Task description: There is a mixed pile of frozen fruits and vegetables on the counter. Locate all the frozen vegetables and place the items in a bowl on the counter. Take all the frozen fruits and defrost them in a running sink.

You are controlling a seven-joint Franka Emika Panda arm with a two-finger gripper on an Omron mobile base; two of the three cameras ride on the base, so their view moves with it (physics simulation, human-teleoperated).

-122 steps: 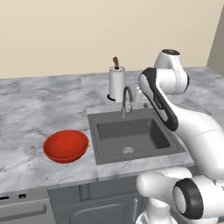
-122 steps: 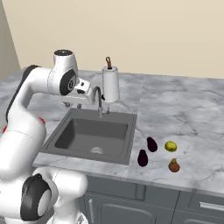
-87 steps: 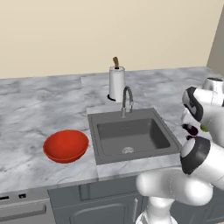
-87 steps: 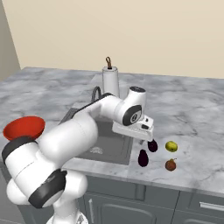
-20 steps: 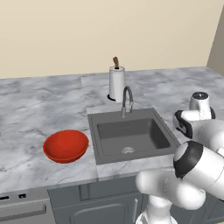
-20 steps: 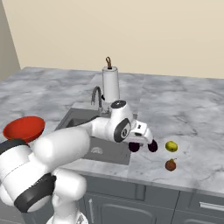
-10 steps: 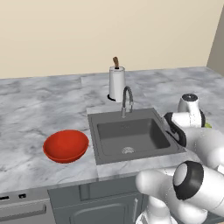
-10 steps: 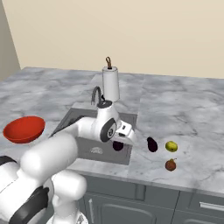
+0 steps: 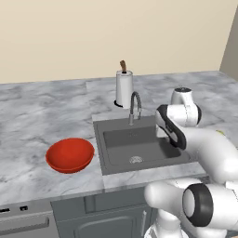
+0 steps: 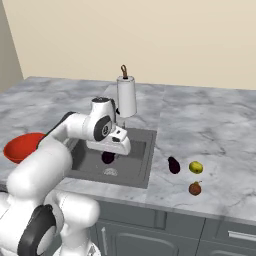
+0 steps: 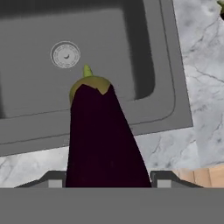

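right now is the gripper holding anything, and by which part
Yes. The gripper is shut on a dark purple eggplant, gripping its blossom end, with the green-capped stem end pointing away from the hand. It hangs over the sink.

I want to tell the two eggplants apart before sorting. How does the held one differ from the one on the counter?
The held eggplant hangs in the end effector above the sink; the other eggplant lies on the counter. The held one is alone; the other lies beside the lime and the brown fruit. Both are dark purple and elongated.
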